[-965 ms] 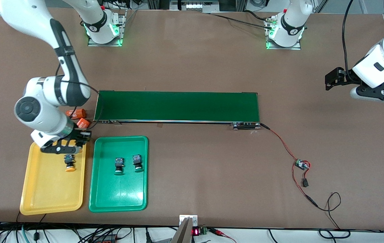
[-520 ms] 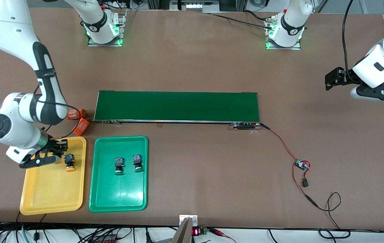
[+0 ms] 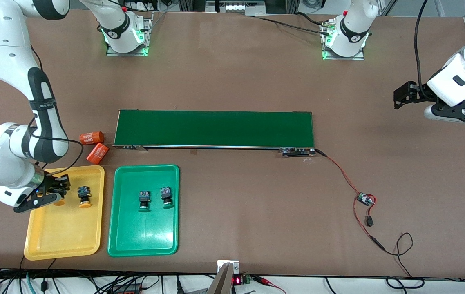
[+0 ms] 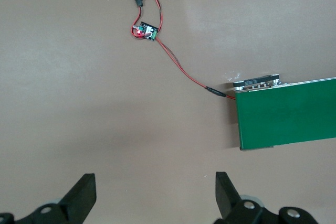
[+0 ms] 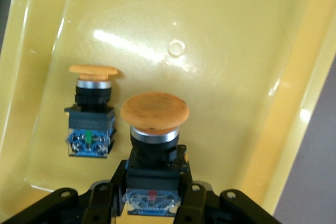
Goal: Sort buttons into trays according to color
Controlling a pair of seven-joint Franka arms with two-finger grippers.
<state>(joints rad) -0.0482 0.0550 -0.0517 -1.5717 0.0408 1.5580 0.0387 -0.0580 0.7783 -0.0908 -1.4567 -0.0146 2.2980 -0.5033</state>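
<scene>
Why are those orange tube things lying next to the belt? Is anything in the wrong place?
The two orange cylinders lie tipped over on the brown table, in no tray. Otherwise all fits: two green-capped buttons in the green tray, one yellow-capped button in the yellow tray, another in the shut right gripper over it.

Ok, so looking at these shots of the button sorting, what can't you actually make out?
- Held yellow button: whether it touches the yellow tray. In the front view the right gripper covers it; the right wrist view hides its underside.
- Left gripper: the left wrist view's edge cuts off its base.
- Printing on the orange cylinders: too small to read surely in the front view.
- Green buttons: body details too small.
</scene>
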